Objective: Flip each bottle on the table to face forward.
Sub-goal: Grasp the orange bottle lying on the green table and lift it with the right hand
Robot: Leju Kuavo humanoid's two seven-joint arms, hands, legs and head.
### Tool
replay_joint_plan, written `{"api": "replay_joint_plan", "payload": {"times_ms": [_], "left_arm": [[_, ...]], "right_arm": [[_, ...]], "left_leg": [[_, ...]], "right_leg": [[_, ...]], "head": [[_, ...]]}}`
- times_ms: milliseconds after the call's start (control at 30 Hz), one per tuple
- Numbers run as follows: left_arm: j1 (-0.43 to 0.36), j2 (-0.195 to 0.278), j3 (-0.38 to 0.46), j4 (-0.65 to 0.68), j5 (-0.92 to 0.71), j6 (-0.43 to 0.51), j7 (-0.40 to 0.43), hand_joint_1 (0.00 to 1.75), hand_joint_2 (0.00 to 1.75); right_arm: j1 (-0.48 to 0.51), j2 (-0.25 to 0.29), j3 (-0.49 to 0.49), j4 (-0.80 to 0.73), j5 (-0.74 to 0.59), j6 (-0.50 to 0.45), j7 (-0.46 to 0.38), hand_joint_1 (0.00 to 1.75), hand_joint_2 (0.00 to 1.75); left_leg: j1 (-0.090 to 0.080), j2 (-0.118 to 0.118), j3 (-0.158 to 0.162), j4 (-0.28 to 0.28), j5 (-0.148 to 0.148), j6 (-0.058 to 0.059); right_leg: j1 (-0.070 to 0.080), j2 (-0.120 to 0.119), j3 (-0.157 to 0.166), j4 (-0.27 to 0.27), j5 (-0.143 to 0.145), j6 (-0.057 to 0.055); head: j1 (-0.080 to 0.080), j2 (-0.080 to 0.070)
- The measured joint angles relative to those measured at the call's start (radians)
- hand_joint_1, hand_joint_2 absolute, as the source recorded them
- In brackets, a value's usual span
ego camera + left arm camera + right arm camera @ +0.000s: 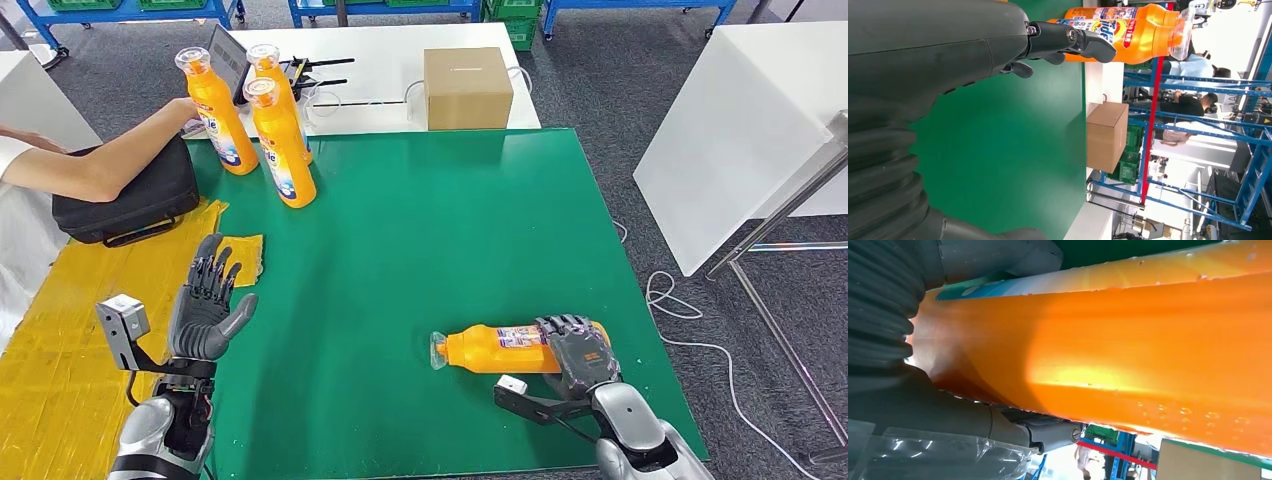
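Note:
An orange bottle with a clear cap lies on its side on the green table, cap pointing left. My right hand grips its base end, fingers wrapped over the body; up close the orange bottle sits against the palm. Three orange bottles stand upright at the far left of the mat. My left hand hovers open above the mat's left edge, fingers spread, holding nothing. Its dark fingers point toward the standing bottles.
A person's arm reaches in from the left, touching a standing bottle, resting on a black bag. A cardboard box stands on the white table behind. Yellow cloth lies left of the mat. Another white table stands at right.

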Motion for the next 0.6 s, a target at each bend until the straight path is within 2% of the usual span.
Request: {"api": "replay_joint_plan", "payload": {"times_ms": [200,300,367,500,600], "left_arm": [[-0.001,0.000,0.000,0.000,0.002,-0.001,0.000,0.00,1.75],[-0.005,0.000,0.000,0.002,0.020,-0.018,0.001,0.00,1.75],[-0.007,0.001,-0.001,0.003,0.042,-0.048,0.002,0.00,1.75],[-0.005,0.005,-0.015,0.003,0.069,-0.106,0.007,0.00,1.75],[-0.006,0.007,-0.043,0.005,0.063,-0.130,0.015,0.00,1.75]], "right_arm": [[-0.006,0.001,-0.004,0.004,-0.051,-0.027,-0.039,1.65,1.75],[-0.013,0.004,-0.026,0.009,-0.145,-0.073,-0.108,1.75,1.75],[-0.016,0.013,-0.054,0.011,-0.235,-0.115,-0.168,1.75,1.75],[-0.033,0.076,-0.156,0.010,-0.407,-0.214,-0.268,1.75,1.75],[-0.049,0.134,-0.220,0.010,-0.500,-0.249,-0.327,1.75,1.75]], "left_leg": [[0.000,0.000,0.000,0.000,0.000,0.000],[0.000,0.000,-0.001,0.000,0.000,0.000],[0.000,0.000,-0.002,0.000,0.000,0.000],[0.000,-0.001,-0.004,0.000,0.000,0.000],[0.000,-0.001,-0.004,0.000,0.000,0.000]], "right_leg": [[0.000,0.000,0.000,0.000,0.000,0.000],[0.000,0.000,-0.001,0.000,0.000,0.000],[0.000,0.000,-0.002,0.000,0.000,0.000],[0.000,0.000,-0.003,0.000,0.000,0.000],[0.000,0.000,-0.005,0.001,0.000,0.000]], "head": [[0.000,0.000],[0.000,0.000],[0.000,0.000],[0.000,0.000],[0.000,0.000]]}}
